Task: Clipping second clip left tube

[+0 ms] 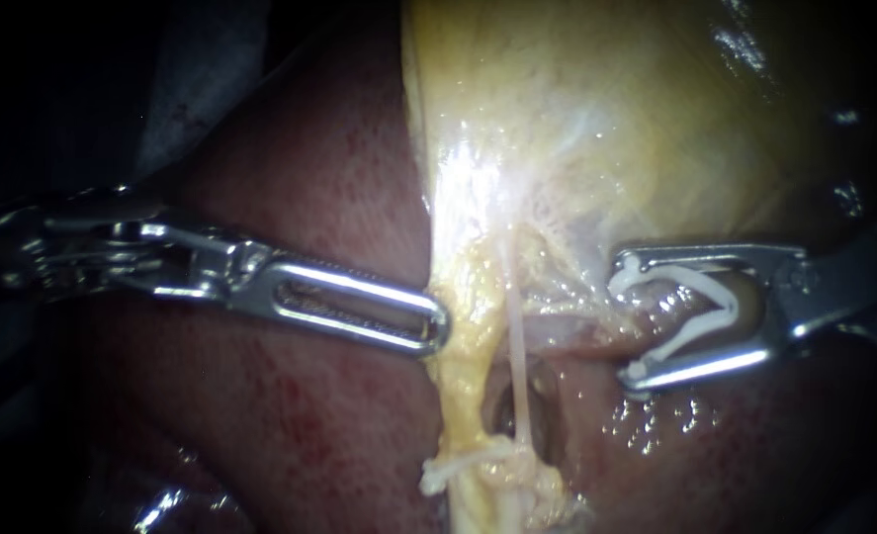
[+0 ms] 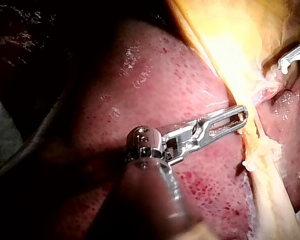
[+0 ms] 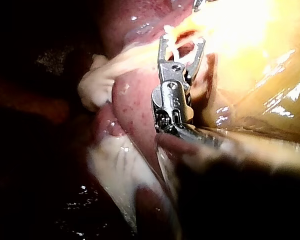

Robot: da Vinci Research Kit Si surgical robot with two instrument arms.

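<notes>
White clip [image 1: 697,333] held in right instrument's [image 1: 626,321] spread jaws; pale tube [image 1: 519,356] just ahead, outside clip.

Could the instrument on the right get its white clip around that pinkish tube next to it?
Probably yes: the right instrument, carrying an open white plastic clip, sits right at the pinkish tube with nothing between them.

The left tool [image 1: 436,324] comes in level across the dark red liver [image 1: 290,435], its tip touching the edge of a yellow tissue band [image 1: 463,346] that hangs below the gallbladder [image 1: 606,119]. A thin pale strand [image 1: 519,366] runs down just beside that band. Opposite, the right tool [image 1: 628,331] (jaws spread wide) carries an open white clip [image 1: 727,307] between them, its mouth facing the strand but apart from it.
</notes>
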